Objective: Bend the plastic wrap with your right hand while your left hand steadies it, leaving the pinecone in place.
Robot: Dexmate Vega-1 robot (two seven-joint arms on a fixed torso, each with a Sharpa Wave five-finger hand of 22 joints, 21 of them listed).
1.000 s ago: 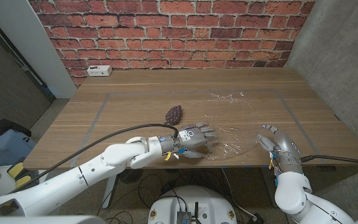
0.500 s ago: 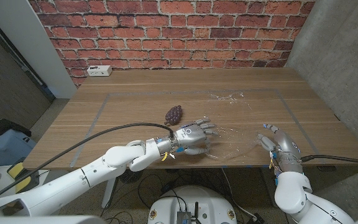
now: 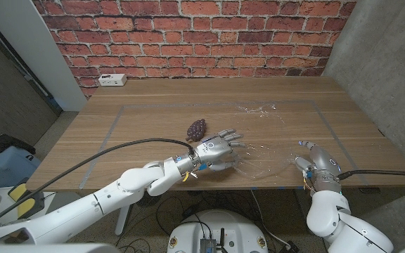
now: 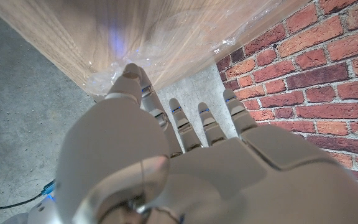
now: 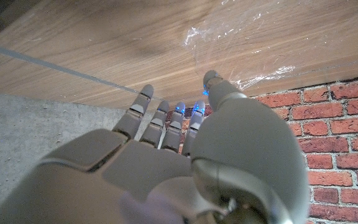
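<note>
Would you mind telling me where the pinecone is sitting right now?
In the head view the pinecone lies on the wooden table near its middle, just behind and to the left of the left hand, beside the plastic wrap's left edge.

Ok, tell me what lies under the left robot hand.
The left robot hand sits over the near edge of the clear crinkled plastic wrap on the wooden table. Whether its palm presses the wrap is hidden.

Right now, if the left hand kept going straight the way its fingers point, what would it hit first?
Probably the plastic wrap: the left hand has its fingers spread toward it, at its near edge. The pinecone lies off that line. Contact is unclear.
</note>
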